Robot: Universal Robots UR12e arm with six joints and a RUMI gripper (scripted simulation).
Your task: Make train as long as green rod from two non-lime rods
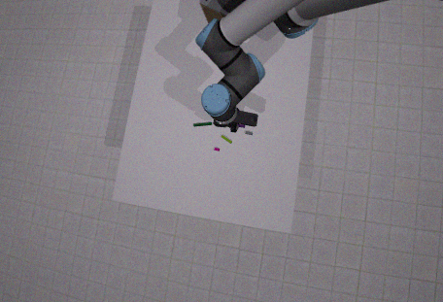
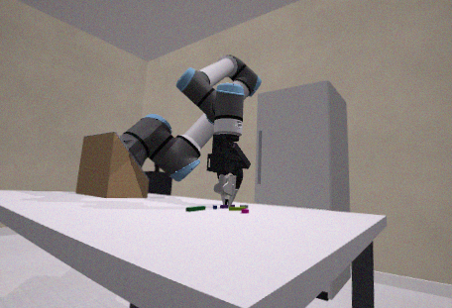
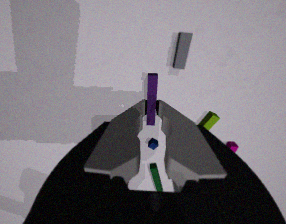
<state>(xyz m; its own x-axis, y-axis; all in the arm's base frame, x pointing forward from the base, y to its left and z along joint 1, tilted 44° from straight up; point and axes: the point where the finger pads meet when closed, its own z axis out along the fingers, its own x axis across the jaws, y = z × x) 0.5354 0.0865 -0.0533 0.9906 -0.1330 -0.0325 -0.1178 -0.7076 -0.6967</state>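
Note:
My gripper (image 2: 227,204) (image 3: 151,101) is low at the table and shut on the purple rod (image 1: 241,126) (image 2: 223,206) (image 3: 152,87), with one fingertip on each long side. The rod lies level and sticks out past the fingertips in the wrist view. The green rod (image 1: 202,124) (image 2: 195,209) (image 3: 156,177) lies apart, on the other side of the small blue rod (image 2: 215,207) (image 3: 153,144). The arm hides the blue rod in the top view. The short magenta rod (image 1: 217,149) (image 2: 245,211) (image 3: 232,146) lies alone beyond the lime rod.
The lime rod (image 1: 226,139) (image 2: 237,209) (image 3: 210,120) lies slanted between the gripper and the magenta rod. The grey rod (image 1: 249,133) (image 3: 182,51) lies close to the purple rod, not touching it. A brown wedge-shaped block (image 2: 101,167) stands by the arm's base.

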